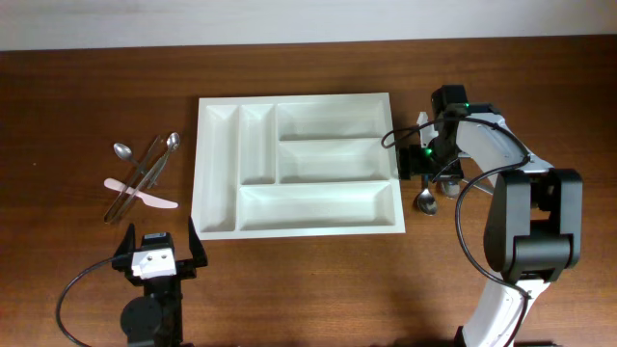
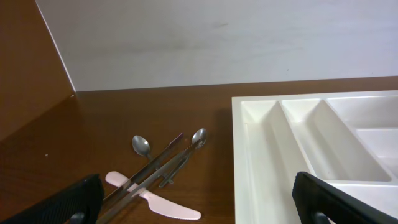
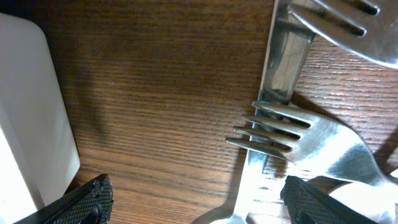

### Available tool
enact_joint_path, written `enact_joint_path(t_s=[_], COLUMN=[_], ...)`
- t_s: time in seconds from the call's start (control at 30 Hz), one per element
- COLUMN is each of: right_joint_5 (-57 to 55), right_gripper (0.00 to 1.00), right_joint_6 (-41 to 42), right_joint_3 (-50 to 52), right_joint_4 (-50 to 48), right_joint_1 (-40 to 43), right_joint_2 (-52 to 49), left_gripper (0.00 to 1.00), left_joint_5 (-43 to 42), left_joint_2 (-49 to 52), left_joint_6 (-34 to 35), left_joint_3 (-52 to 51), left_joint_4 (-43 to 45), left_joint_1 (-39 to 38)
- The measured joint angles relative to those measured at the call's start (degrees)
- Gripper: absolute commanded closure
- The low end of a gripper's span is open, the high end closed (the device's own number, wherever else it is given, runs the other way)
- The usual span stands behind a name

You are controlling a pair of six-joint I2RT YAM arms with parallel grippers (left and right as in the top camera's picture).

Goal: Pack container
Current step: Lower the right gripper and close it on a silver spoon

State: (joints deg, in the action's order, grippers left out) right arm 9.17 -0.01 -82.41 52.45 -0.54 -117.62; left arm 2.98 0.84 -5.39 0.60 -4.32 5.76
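A white compartment tray [image 1: 289,98] lies empty mid-table; its edge shows in the left wrist view [image 2: 249,155] and the right wrist view [image 3: 31,112]. To its left lies a pile of spoons and metal tongs with a pink plastic knife [image 1: 154,200]. My left gripper [image 1: 157,253] is open and empty, near the front edge, short of that pile [image 2: 161,165]. My right gripper [image 1: 429,172] is open, low over a second pile just right of the tray. There I see a metal fork [image 3: 292,134] lying across a flat metal handle [image 3: 283,50], between my fingers [image 3: 199,205].
A spoon [image 1: 425,200] lies at the front of the right pile. A second fork's tines [image 3: 348,25] show at the top of the right wrist view. A pale wall runs along the table's far edge [image 2: 217,50].
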Motion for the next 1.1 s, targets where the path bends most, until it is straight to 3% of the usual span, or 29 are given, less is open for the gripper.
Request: enact_joint_path(t_s=[0.53,0.83,1.1], right_joint_5=[-0.52,-2.67,-4.94], right_gripper=[0.19,0.3,0.5], right_joint_6=[0.9,4.83,7.43], right_joint_3=[2.89,7.37,7.98], right_joint_4=[-3.67,-9.11,-10.03], right_joint_1=[0.0,0.0,-0.04], right_joint_2=[0.39,2.91,3.1], left_gripper=[0.01,0.01,0.01], left_joint_5=[0.0,0.0,0.0], left_joint_2=[0.0,0.0,0.0], left_joint_6=[0.0,0.0,0.0], left_joint_3=[0.0,0.0,0.0], left_joint_4=[0.0,0.0,0.0], left_joint_1=[0.0,0.0,0.0])
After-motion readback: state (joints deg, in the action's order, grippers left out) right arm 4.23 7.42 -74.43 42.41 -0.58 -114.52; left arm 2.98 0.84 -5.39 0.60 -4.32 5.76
